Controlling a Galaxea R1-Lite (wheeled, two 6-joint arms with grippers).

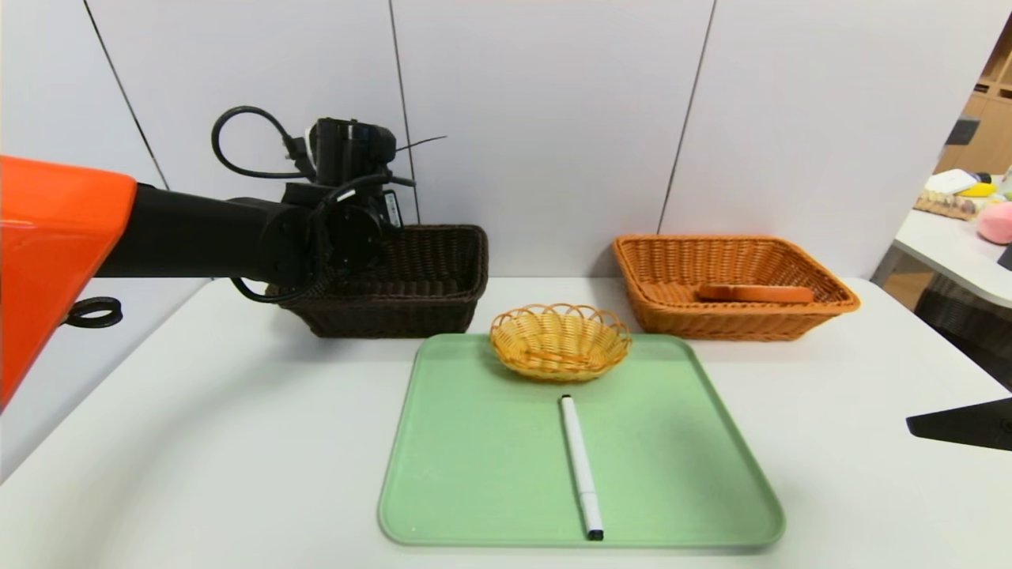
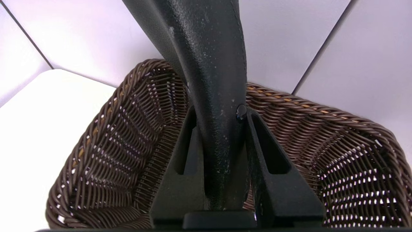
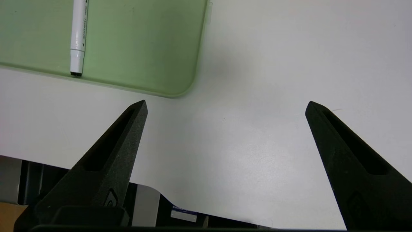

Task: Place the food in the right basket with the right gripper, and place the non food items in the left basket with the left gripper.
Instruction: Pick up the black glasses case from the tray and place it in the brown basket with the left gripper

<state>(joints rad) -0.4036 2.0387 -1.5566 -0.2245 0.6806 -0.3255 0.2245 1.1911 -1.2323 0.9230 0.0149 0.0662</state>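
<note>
Orange-shelled, our left arm [image 1: 59,237] reaches in from the near left, while our right pincer [image 3: 227,108] waits idle at the near right above the white counter [image 1: 854,442], spread wide with nothing between its 2 fingers. Ahead, 1 white marker [image 1: 579,458] lies on the green tray [image 1: 474,474], well apart from either pincer; behind it, a small pale wicker basket [image 1: 560,348] sits at the tray's far edge. Farther on, our left pincer [image 2: 220,112] hangs over the dark basket [image 1: 395,318], closed down on a long, curved black item [image 2: 212,64] that sits between its fingers and extends beyond them. We judge the step in hand to be the drop of this non-food item; next we should check it is over the basket and let go, leaving the marker for our right side. At far right, a reddish-brown piece [image 1: 755,293], presumably food, lies in the orange-brown basket [image 1: 711,325].
</note>
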